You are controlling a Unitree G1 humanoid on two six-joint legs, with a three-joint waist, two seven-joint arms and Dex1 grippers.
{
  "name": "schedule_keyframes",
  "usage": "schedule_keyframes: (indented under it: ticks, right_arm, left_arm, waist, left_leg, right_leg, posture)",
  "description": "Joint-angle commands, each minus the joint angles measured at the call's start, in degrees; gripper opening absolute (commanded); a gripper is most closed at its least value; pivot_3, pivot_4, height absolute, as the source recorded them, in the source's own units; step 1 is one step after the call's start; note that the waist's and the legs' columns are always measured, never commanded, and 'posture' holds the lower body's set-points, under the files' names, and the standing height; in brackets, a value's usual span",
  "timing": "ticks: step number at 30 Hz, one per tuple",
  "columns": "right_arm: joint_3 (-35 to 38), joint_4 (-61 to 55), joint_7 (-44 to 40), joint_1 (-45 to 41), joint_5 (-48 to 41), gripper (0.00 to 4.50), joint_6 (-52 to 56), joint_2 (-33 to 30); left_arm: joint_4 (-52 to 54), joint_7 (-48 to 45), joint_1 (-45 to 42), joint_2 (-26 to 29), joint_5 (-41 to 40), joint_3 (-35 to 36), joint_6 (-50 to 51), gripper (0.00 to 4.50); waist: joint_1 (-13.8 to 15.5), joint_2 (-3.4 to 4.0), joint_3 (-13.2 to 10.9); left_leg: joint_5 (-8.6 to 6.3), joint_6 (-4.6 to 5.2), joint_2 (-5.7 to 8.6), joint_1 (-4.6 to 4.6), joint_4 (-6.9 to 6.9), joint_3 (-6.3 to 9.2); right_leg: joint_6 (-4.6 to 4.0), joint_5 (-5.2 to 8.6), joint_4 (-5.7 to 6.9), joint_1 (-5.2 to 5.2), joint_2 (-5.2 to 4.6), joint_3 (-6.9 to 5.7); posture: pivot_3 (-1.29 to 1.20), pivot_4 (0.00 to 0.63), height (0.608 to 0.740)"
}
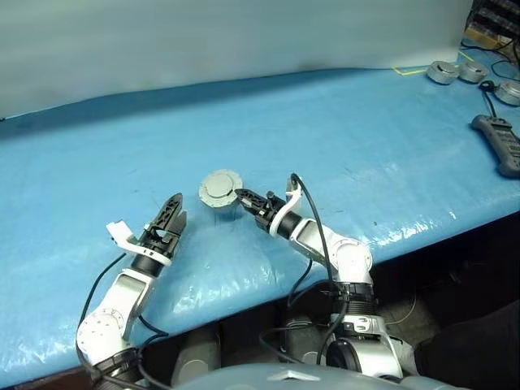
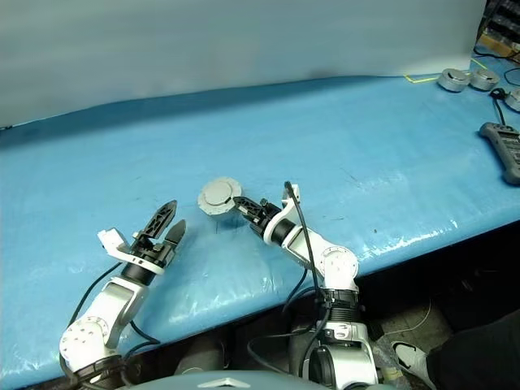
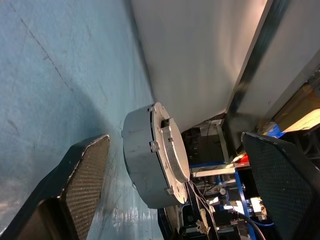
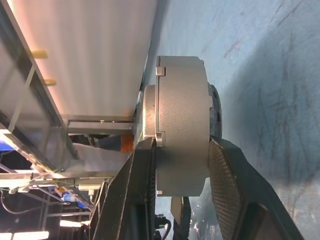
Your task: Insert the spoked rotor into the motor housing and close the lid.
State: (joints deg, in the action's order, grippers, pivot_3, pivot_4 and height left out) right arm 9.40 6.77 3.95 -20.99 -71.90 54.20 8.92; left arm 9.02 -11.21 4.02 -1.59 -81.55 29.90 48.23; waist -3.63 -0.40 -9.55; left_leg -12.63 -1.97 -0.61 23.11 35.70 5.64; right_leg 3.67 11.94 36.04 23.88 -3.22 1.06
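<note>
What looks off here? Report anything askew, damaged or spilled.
Nothing looks damaged or spilled. The motor housing, lid shut, is clamped between the right gripper's jaws and held just above the blue table. The left gripper stands open beside it, empty. More silver housings sit at the far right corner.

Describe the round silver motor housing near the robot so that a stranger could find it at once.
On the long blue table, look near the front edge, between the two arms. The round silver-grey motor housing is clamped in the right tool. Similar silver pucks lie far off at the back right corner, untouched.
</note>
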Motion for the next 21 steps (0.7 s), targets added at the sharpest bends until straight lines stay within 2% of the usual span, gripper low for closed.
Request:
schedule_keyframes:
  ticks: [1, 16, 19, 21]
  right_arm:
    - [-2.42, -2.52, -1.13, -0.14, -4.33, 1.14, -0.37, 9.43]
    - [-10.93, -4.72, 0.86, 2.81, -8.67, 1.14, 2.50, 9.38]
    - [-11.12, -4.83, 1.10, 2.86, -9.08, 1.14, 2.45, 9.13]
    - [-11.46, -5.09, 0.96, 2.88, -8.82, 1.14, 2.53, 8.74]
  left_arm:
    - [0.42, 0.18, 0.92, -0.82, -3.60, -1.52, -0.60, 4.50]
    - [-0.80, -0.91, -0.24, -4.20, -6.99, -5.32, -6.36, 4.50]
    - [-1.33, 0.27, -0.31, -4.60, -7.87, -5.64, -7.55, 3.90]
    - [-1.32, 0.71, -0.19, -4.89, -8.42, -5.80, -8.46, 3.24]
  waist:
    - [0.05, 0.00, 0.00]
    - [0.15, 0.00, 0.00]
    - [0.20, 0.00, 0.00]
    - [0.24, -0.01, 0.00]
  left_leg:
    - [0.00, 0.00, 0.00, 0.01, 0.01, 0.00]
    - [0.00, 0.01, 0.01, 0.10, 0.16, 0.02]
    - [0.00, 0.01, 0.01, 0.11, 0.19, 0.03]
    - [0.00, 0.01, 0.01, 0.12, 0.22, 0.03]
  right_leg:
    - [-0.01, 0.00, 0.00, 0.00, 0.00, 0.00]
    - [-0.01, -0.02, -0.02, 0.00, 0.00, 0.00]
    - [0.00, -0.02, -0.01, 0.00, 0.00, 0.00]
    - [0.00, -0.03, -0.02, -0.01, 0.00, -0.01]
  posture:
    - [0.00, 0.150, 0.740]
    - [0.00, 0.150, 0.740]
    - [0.00, 0.150, 0.740]
    - [0.00, 0.150, 0.740]
